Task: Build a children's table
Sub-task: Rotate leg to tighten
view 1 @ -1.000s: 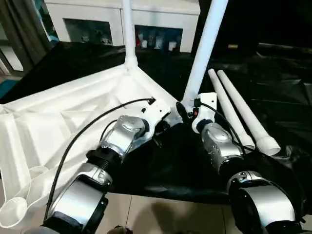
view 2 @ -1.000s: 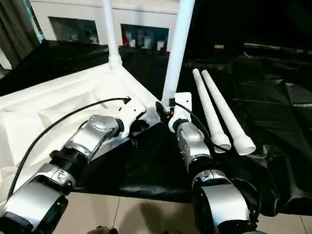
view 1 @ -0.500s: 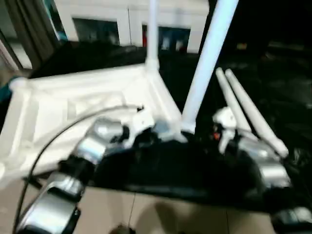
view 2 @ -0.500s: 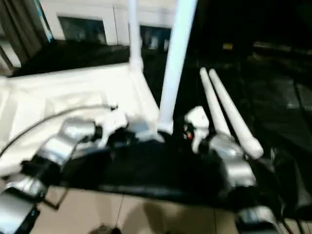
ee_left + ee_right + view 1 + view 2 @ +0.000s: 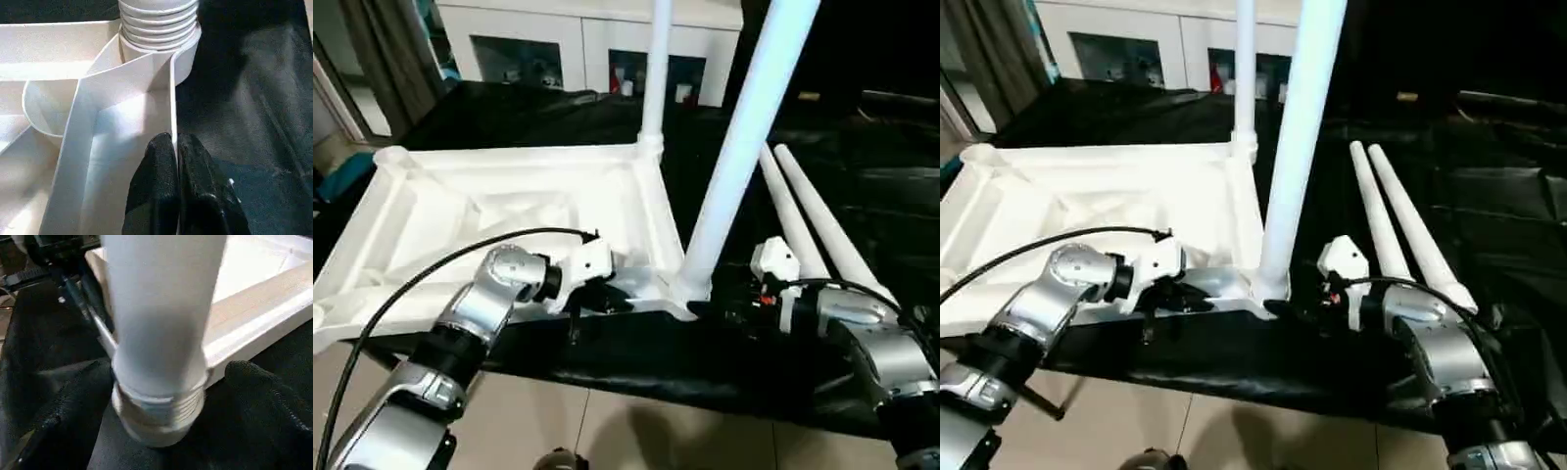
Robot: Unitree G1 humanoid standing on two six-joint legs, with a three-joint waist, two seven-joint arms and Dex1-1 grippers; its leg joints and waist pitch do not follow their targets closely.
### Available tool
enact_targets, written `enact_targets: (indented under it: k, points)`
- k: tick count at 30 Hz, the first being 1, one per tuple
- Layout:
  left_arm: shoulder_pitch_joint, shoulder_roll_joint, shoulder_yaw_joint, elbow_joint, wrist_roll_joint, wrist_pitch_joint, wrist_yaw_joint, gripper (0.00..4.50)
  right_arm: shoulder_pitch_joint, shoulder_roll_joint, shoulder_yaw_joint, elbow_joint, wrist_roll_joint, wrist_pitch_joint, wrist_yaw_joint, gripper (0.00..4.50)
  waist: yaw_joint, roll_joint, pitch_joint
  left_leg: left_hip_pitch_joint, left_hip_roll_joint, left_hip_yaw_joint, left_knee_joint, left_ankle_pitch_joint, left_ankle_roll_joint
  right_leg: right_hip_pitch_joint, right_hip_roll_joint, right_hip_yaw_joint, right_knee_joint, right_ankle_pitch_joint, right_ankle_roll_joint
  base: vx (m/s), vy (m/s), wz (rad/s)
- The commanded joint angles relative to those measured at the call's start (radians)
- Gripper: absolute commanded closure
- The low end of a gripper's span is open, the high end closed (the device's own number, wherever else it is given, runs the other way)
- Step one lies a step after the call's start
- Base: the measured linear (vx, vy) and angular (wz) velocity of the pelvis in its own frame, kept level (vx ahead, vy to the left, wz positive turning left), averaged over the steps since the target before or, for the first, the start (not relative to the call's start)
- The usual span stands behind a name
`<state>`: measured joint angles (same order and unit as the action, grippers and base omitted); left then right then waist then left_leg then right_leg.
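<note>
The children's table top [image 5: 509,206] lies upside down on a black sheet, ribbed side up. One white leg [image 5: 656,69] stands in its far corner socket. A second leg [image 5: 744,147] stands in the near right socket, its threaded foot [image 5: 156,406] showing. My left gripper [image 5: 176,147] is shut on the thin near rim [image 5: 172,98] just beside that socket, and it also shows in the head view [image 5: 607,299]. My right gripper [image 5: 161,382] is open, its fingers [image 5: 259,391] standing either side of the near leg's foot with a gap. Two loose legs [image 5: 822,230] lie to the right.
A white cabinet with glass doors [image 5: 587,39] stands at the back. The black sheet [image 5: 881,166] spreads to the right under the loose legs. Tiled floor [image 5: 607,431] begins just in front of the table top's near edge.
The table top has turned on the sheet. My right gripper still sits at the near leg's foot, jaws wider. The left gripper keeps its hold on the rim.
</note>
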<state>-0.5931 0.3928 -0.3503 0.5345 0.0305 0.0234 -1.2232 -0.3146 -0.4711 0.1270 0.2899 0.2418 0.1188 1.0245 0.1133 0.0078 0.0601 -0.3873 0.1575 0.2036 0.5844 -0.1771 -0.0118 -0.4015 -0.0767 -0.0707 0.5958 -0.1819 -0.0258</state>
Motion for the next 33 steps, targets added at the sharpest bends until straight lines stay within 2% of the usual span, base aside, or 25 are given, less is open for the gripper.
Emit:
enact_targets:
  k: [1,4,7,19,25,27,29,31,32,33]
  points:
    - [0.005,-0.009,0.003,-0.043,-0.046,-0.01,-0.037,4.5,-0.016,0.008,0.001,0.005,-0.004,0.006,-0.016,0.51,0.0,-0.002,-0.072,0.026,0.088,-0.039,-0.066,-0.18,0.056,0.046,-0.094,0.054,-0.059,-0.125,-0.229,0.0,0.0,0.0]
    - [0.009,-0.008,0.002,-0.053,-0.046,-0.006,-0.039,4.5,-0.022,0.018,0.009,0.017,-0.013,0.001,-0.02,0.51,0.001,-0.003,-0.074,0.026,0.088,-0.038,-0.063,-0.161,0.063,0.047,-0.093,0.053,-0.054,-0.098,-0.237,0.0,0.0,0.0]
    - [0.01,-0.009,0.002,-0.056,-0.042,-0.004,-0.039,4.5,-0.026,0.028,0.015,0.028,-0.019,-0.008,-0.021,0.51,0.001,-0.005,-0.073,0.026,0.086,-0.037,-0.062,-0.17,0.061,0.048,-0.093,0.054,-0.057,-0.118,-0.234,0.0,0.0,0.0]
    - [0.005,-0.01,0.002,-0.049,-0.036,0.001,-0.039,4.5,-0.035,0.043,0.023,0.053,-0.032,-0.033,-0.017,1.57,0.0,-0.003,-0.074,0.026,0.086,-0.038,-0.06,-0.178,0.053,0.048,-0.093,0.054,-0.054,-0.127,-0.232,0.0,0.0,0.0]
    - [-0.001,-0.013,0.003,-0.038,-0.031,0.008,-0.03,4.5,-0.032,0.055,0.018,0.062,-0.03,-0.032,-0.027,1.73,0.0,-0.004,-0.075,0.026,0.085,-0.038,-0.058,-0.169,0.058,0.049,-0.092,0.053,-0.052,-0.112,-0.236,0.0,0.0,0.0]
    - [-0.004,-0.017,0.005,-0.032,-0.02,0.025,-0.005,4.5,-0.032,0.071,0.004,0.075,-0.028,-0.015,-0.066,1.74,-0.001,-0.003,-0.075,0.026,0.085,-0.038,-0.058,-0.171,0.056,0.048,-0.091,0.053,-0.052,-0.12,-0.237,0.0,0.0,0.0]
    - [-0.034,-0.045,0.013,0.022,0.019,0.05,0.093,4.5,-0.056,0.12,-0.042,0.145,-0.027,0.023,-0.198,1.75,-0.006,-0.006,-0.073,0.026,0.083,-0.038,-0.059,-0.18,0.049,0.046,-0.091,0.054,-0.055,-0.14,-0.237,0.0,0.0,0.0]
    - [-0.074,-0.087,0.029,0.089,0.041,0.07,0.198,4.5,-0.079,0.168,-0.081,0.217,-0.038,0.015,-0.33,1.75,-0.011,-0.008,-0.07,0.027,0.079,-0.039,-0.058,-0.206,0.027,0.044,-0.093,0.054,-0.062,-0.206,-0.229,0.0,0.0,0.0]
    - [-0.093,-0.106,0.034,0.118,0.049,0.079,0.239,4.5,-0.09,0.19,-0.098,0.247,-0.043,0.009,-0.394,1.75,-0.013,-0.006,-0.067,0.033,0.077,-0.041,-0.058,-0.241,0.005,0.039,-0.096,0.055,-0.069,-0.266,-0.217,0.0,0.0,0.0]
    - [-0.11,-0.124,0.037,0.143,0.057,0.083,0.275,4.5,-0.1,0.212,-0.115,0.275,-0.047,0.007,-0.459,1.76,-0.017,-0.007,-0.067,0.034,0.078,-0.043,-0.061,-0.259,-0.013,0.039,-0.097,0.056,-0.074,-0.314,-0.198,0.0,0.0,0.0]
